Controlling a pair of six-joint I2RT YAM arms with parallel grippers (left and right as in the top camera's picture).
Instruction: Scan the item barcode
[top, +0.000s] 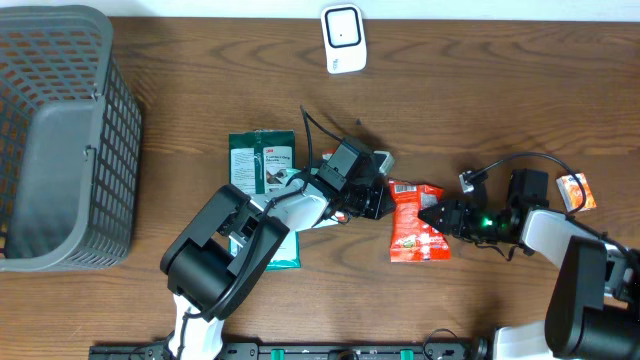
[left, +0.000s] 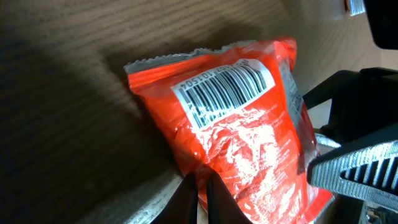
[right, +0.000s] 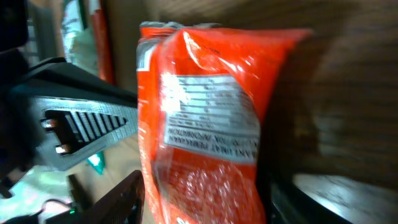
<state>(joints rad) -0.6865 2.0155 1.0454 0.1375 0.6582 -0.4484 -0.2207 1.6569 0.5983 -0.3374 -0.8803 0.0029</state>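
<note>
A red snack bag (top: 413, 238) sits at the table's middle right with its back turned up. Its white barcode label (left: 225, 89) faces the left wrist camera. My left gripper (top: 386, 203) is at the bag's left edge. In the left wrist view, this gripper (left: 200, 186) is shut, its tips pinching the near edge of the bag (left: 249, 143). My right gripper (top: 432, 216) comes in from the right. Its jaws (right: 202, 186) are closing on the bag (right: 205, 112), one on each side. The white scanner (top: 343, 38) stands at the table's far edge.
A grey mesh basket (top: 60, 140) fills the left end of the table. A green packet (top: 262, 160) lies beneath my left arm, with another part hidden under it. A small orange item (top: 575, 190) lies at the far right, beside the right arm's cable.
</note>
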